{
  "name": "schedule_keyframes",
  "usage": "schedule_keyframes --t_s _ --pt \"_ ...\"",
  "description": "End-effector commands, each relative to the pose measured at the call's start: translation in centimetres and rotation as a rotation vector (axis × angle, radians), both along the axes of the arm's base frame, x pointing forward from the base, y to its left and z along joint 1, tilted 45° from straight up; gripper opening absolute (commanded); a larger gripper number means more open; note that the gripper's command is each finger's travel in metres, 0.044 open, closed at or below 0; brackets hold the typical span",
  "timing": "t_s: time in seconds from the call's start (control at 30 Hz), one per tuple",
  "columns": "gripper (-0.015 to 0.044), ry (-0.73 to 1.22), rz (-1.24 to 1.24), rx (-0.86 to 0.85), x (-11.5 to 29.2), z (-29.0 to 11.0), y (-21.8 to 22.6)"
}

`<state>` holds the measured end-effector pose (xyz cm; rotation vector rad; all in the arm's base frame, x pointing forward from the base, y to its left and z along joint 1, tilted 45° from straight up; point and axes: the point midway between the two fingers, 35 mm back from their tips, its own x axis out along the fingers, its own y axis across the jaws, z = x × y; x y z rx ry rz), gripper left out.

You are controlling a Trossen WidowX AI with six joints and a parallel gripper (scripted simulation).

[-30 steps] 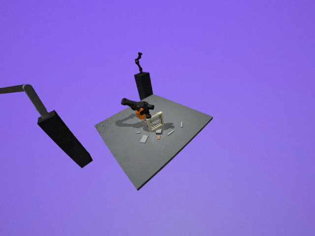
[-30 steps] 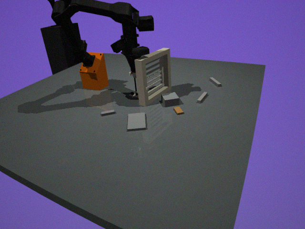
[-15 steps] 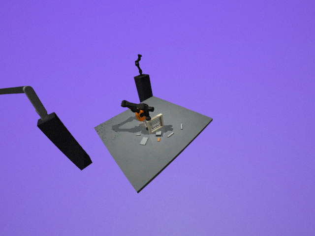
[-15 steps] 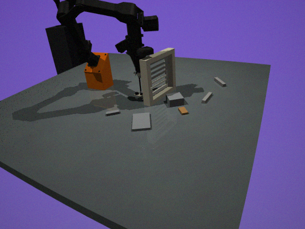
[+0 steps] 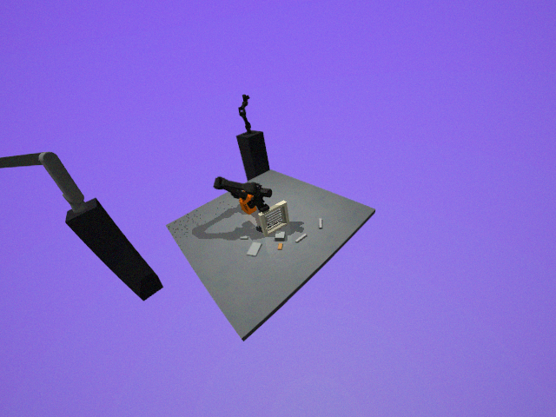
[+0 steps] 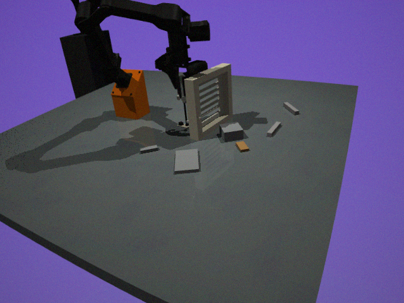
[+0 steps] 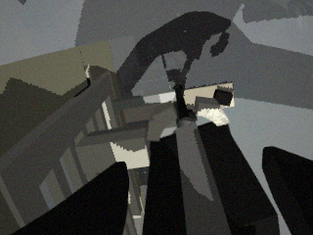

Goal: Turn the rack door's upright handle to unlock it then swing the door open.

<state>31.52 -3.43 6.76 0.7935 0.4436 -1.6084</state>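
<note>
The cream frame (image 5: 261,224) (image 6: 194,110) stands upright on the table. Pale slats (image 6: 208,96) show through its opening. The door's angle cannot be told surely. A thin dark upright handle (image 6: 185,112) (image 7: 180,102) stands behind the frame's near post in the exterior view, above a small beige piece (image 7: 200,93) with a black square. My gripper (image 6: 180,98) (image 7: 195,164) points down at the handle's upper end. Its fingers are open, one on each side of the handle. Whether either touches it is unclear. The handle's turn angle is hidden.
A grey block (image 5: 280,235) (image 6: 231,132), an orange piece (image 5: 280,246) (image 6: 242,146) and a flat grey plate (image 5: 254,248) (image 6: 186,160) lie before the frame. Pale bars (image 6: 291,108) (image 6: 273,129) lie to the right, another bar (image 6: 149,149) to the left. The orange base (image 6: 130,104) stands behind left.
</note>
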Motion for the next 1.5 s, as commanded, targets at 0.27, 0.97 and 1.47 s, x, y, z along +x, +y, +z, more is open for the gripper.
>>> schedule_keyframes --t_s 0.27,0.97,1.47 --pt "0.0286 0.406 0.406 0.024 -0.02 -0.04 0.02" --pt "0.0286 1.139 1.143 0.064 -0.02 -0.03 0.03" --pt "0.0286 1.663 1.669 0.092 -0.02 -0.03 0.03"
